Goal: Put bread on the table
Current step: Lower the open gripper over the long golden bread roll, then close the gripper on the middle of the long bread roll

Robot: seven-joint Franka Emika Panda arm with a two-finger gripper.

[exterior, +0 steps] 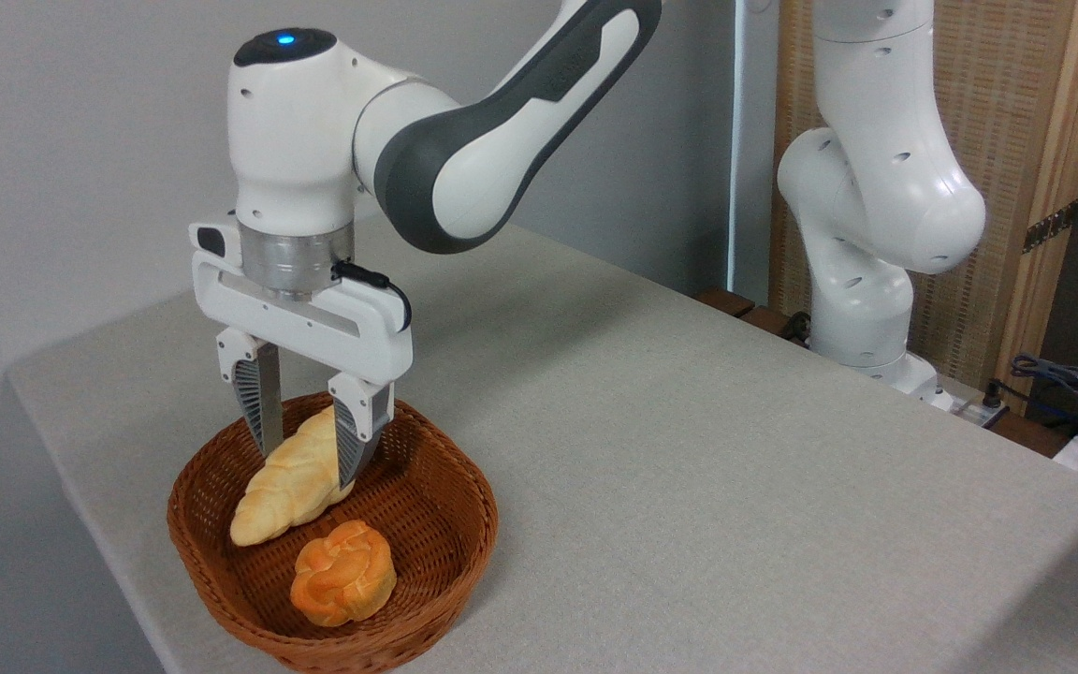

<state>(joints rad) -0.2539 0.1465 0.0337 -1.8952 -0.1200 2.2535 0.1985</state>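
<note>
Robotics lab: Panda arm [464, 140] at cloth-covered table [735, 468], loose cables [1063, 379].

Inspector: State of the white two-finger gripper [307, 468]?

Recorder: Lowered into the brown woven wicker basket [450, 524], its grey ribbed fingers [258, 402] parted on either side of the long pale golden twisted loaf [291, 482] (contact cannot be confirmed). The loaf lies inside the basket.

Inspector: Other contents?

Recorder: A small round orange knotted bun [343, 573], just beside the loaf's lower end. The basket stands on the light grey-beige fabric-covered table [689, 449], near its front-left corner.
</note>
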